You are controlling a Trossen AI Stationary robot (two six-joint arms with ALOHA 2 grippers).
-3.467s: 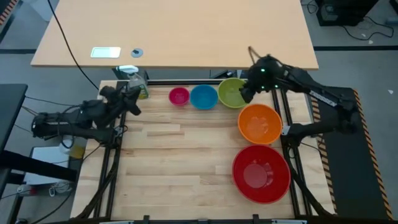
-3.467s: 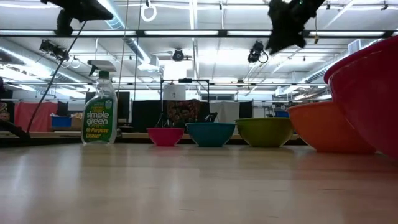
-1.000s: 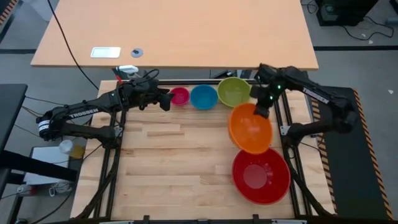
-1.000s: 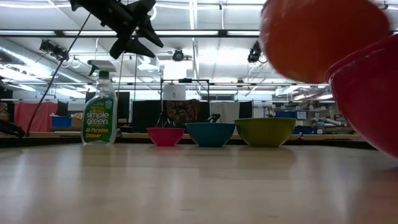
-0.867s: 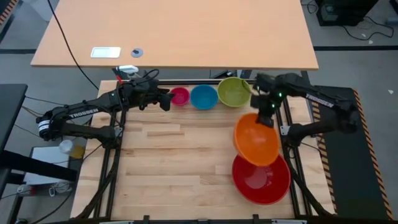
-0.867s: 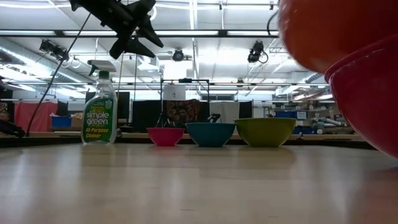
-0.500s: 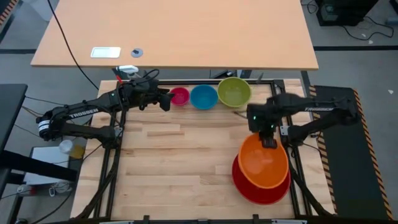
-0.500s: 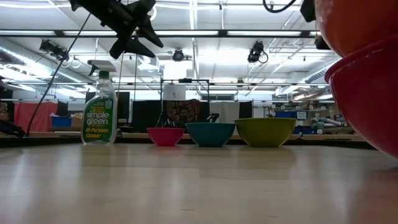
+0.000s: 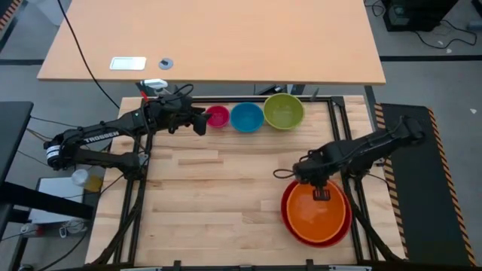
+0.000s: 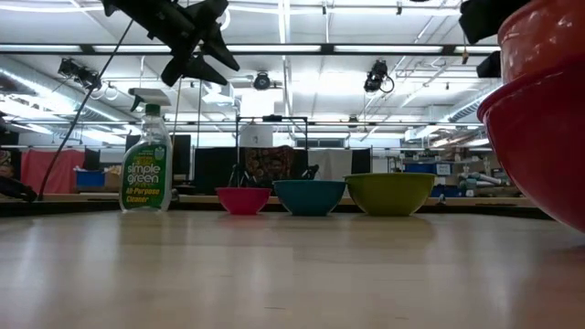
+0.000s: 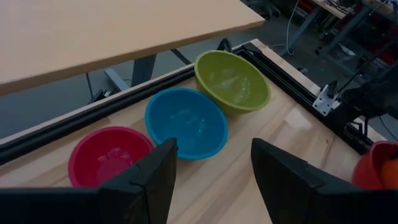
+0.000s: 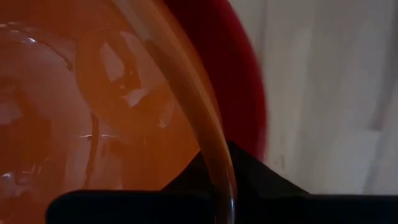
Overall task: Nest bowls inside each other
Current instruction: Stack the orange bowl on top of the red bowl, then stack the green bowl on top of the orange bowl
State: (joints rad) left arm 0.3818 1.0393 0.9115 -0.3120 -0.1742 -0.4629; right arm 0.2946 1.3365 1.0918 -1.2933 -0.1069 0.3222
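Observation:
The orange bowl (image 9: 316, 214) sits inside the large red bowl (image 9: 291, 224) at the table's near right, with my right gripper (image 9: 321, 191) shut on its far rim. In the low view the orange bowl (image 10: 548, 37) stands up out of the red bowl (image 10: 539, 137). Pink (image 9: 217, 116), blue (image 9: 246, 117) and lime green (image 9: 284, 111) bowls rest on their bases in a row along the far edge. My left gripper (image 9: 199, 122) hangs open above the table, just left of the pink bowl (image 11: 109, 158). My right gripper holds the orange bowl by its rim (image 12: 219, 163) on the far side, one finger inside the bowl and one outside. The fingers point down from above. The bowl's lower part is within the red bowl (image 12: 245, 93); whether it rests on it I cannot tell.
A spray bottle (image 10: 146, 169) stands at the far left, beside my left arm. Black frame rails (image 9: 340, 128) run along the table's edges. Bare wooden tabletop (image 9: 218, 196) fills the middle and near left.
My right gripper has carried the orange bowl from beside the green bowl toward the table's near edge and down, turning as it went. The bowl was lifted clear then and now sits within the red bowl.

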